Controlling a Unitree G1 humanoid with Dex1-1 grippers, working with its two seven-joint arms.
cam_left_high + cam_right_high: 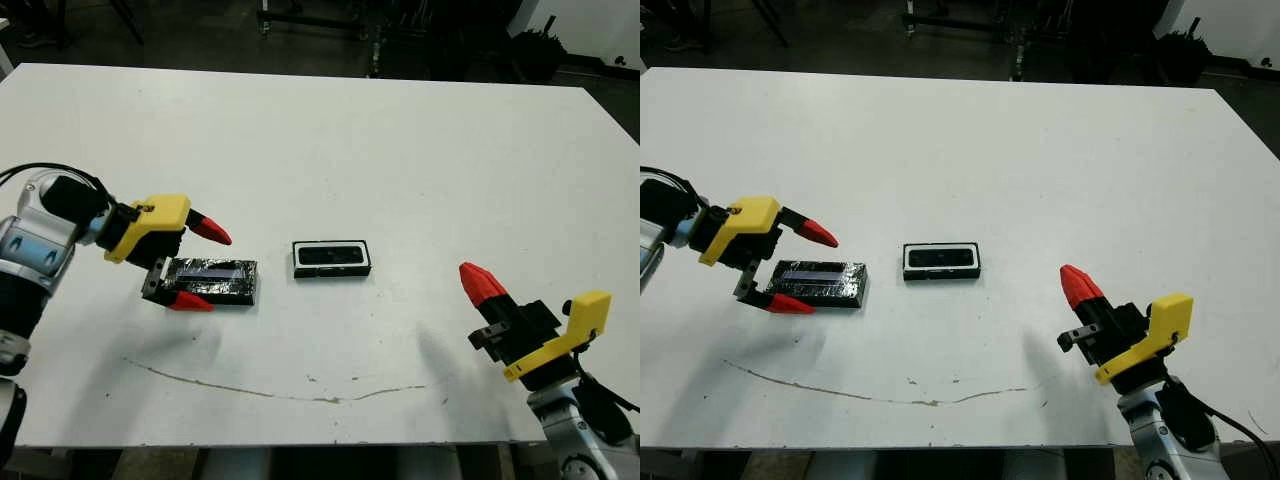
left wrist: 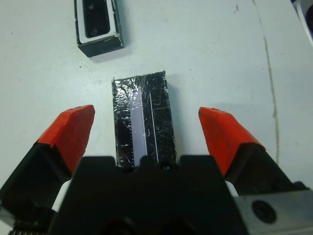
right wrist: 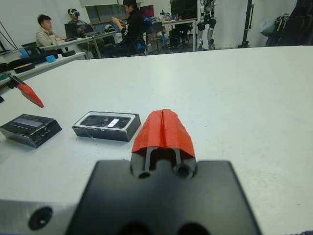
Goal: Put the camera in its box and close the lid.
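So your right gripper [image 1: 478,281], lower right of the head view, has its fingers pressed together, holding nothing, hovering over bare table [image 1: 400,150]. At centre left your left gripper [image 1: 200,266] is spread wide, one finger on either side of the lid [image 1: 212,282]; contact is hard to tell. Just right of that, the camera [image 1: 333,255] lies inside the box [image 1: 332,271], uncovered.

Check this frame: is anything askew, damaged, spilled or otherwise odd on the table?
Only one thing stands out: a thin brownish streak runs in a wavy line across the table near its front edge, like a dried spill or scuff. The box and lid lie flat and look intact.
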